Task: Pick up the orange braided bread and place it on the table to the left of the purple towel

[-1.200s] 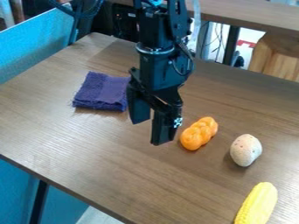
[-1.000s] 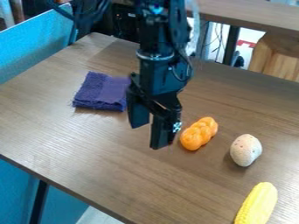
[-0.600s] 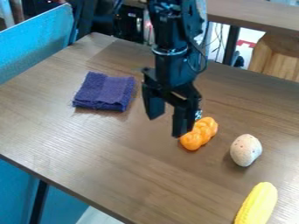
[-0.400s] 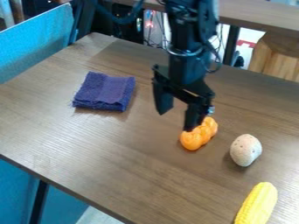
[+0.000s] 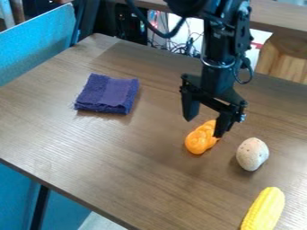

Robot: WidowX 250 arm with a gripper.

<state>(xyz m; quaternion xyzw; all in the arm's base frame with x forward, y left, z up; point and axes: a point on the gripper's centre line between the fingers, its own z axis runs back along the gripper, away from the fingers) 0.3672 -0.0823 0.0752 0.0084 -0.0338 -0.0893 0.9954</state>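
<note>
You have the orange twisted piece (image 5: 199, 140) lying on the brown wooden table (image 5: 114, 166), right of the middle, its long side running at a slant from the lower left to the upper right. Your gripper (image 5: 205, 126) hangs just over its upper end, tilted, with the two fingers spread well apart and nothing held between them. The right-hand finger covers part of the orange piece's upper right side from where you look; you can't tell whether the two touch. Near the piece, to its right and a little closer to you, sits a pale speckled egg-shaped thing (image 5: 252, 154), apart from it. Further toward you, at the lower right, is a yellow corn cob (image 5: 264, 209), lying at a slant and cut off by the edge of your view. Well over to the left, you've got a folded purple cloth (image 5: 107, 94) with a frayed left edge, lying flat. Beyond the table's far edge you can see tangled cables (image 5: 178, 46), a second wooden surface (image 5: 278, 17) and, at the far left, a blue panel (image 5: 37, 47).
</note>
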